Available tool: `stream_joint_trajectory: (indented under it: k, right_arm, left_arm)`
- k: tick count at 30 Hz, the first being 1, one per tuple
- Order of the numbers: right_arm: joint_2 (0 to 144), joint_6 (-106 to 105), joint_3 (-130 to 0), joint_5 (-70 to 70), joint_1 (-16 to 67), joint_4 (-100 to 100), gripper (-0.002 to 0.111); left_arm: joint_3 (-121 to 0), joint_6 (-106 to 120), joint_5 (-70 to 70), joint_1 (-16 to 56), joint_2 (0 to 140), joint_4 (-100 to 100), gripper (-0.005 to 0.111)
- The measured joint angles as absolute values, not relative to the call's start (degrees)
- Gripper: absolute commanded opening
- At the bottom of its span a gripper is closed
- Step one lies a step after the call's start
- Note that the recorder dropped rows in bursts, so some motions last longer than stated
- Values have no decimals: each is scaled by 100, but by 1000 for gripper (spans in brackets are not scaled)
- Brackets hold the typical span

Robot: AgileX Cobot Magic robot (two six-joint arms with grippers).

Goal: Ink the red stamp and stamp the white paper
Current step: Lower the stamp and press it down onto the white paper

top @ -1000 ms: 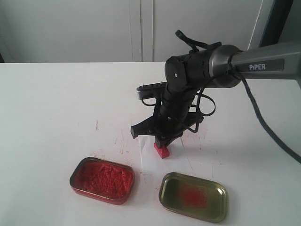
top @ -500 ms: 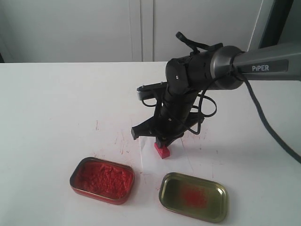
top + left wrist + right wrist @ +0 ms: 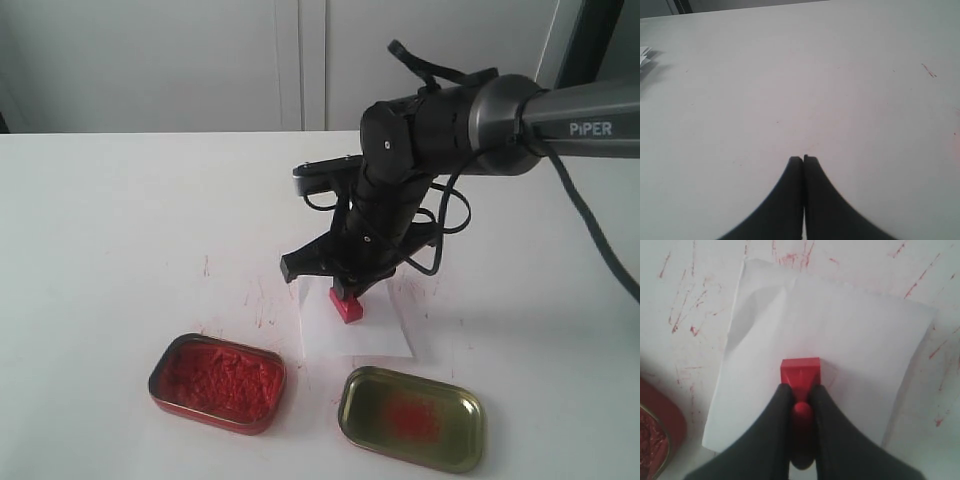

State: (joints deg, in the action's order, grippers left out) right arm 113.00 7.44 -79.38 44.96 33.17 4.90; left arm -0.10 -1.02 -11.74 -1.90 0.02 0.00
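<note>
The red stamp [image 3: 347, 308] [image 3: 800, 373] stands with its square base over the white paper [image 3: 380, 335] [image 3: 850, 335]; whether it touches the sheet I cannot tell. My right gripper [image 3: 345, 292] [image 3: 800, 396] is shut on the stamp's round knob, its black fingers [image 3: 777, 410] on either side. The paper lies just beyond the two tins. In the left wrist view my left gripper [image 3: 803, 159] is shut on nothing, over bare white table, and it does not show in the exterior view.
A red tin of lumpy red ink [image 3: 218, 382] sits at the front left. A gold tin with a red smear [image 3: 411, 417] sits at the front right. Red scratch marks [image 3: 262, 300] [image 3: 687, 310] cover the tabletop around the paper.
My right arm has lifted the stamp a little over the paper. More of the sheet now shows in front of the stamp.
</note>
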Motion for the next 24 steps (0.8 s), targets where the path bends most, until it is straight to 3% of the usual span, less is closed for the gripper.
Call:
stream_joint_trajectory:
  k: [24]
  right_arm:
    - [11525,754,-7938,4778,3317,511,0]
  left_arm:
    - [-10,-102,-1174,-190,2,0,0]
